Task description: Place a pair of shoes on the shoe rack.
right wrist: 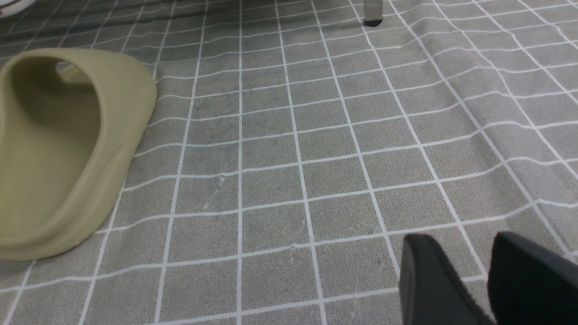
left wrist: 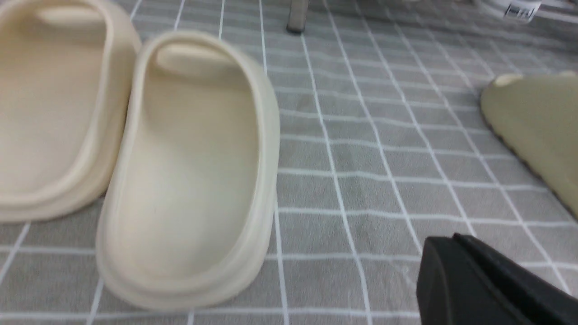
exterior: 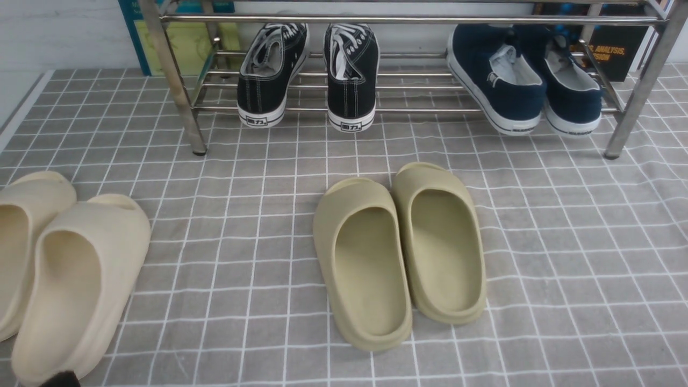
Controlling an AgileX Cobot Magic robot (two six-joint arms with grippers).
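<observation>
The pair of shoes, two black canvas sneakers [exterior: 269, 75] [exterior: 352, 80] with white laces and soles, rests on the lower bars of the silver shoe rack [exterior: 408, 20], heels toward me. My left gripper [left wrist: 449, 239] is shut on nothing and hovers low over the cloth beside the cream slippers [left wrist: 189, 171]. Only its dark tip [exterior: 54, 379] shows at the front view's bottom edge. My right gripper [right wrist: 460, 239] stands open and empty above bare cloth, to the right of an olive slipper [right wrist: 58, 149]. It is out of the front view. Both grippers are far from the rack.
Navy slip-on sneakers [exterior: 516, 75] occupy the rack's right half. Olive slippers [exterior: 400, 247] lie mid-floor and cream slippers [exterior: 70, 269] at the near left, all on grey checked cloth [exterior: 564, 242]. Rack legs [exterior: 193, 134] [exterior: 623, 129] stand on the cloth. Books lean behind the rack.
</observation>
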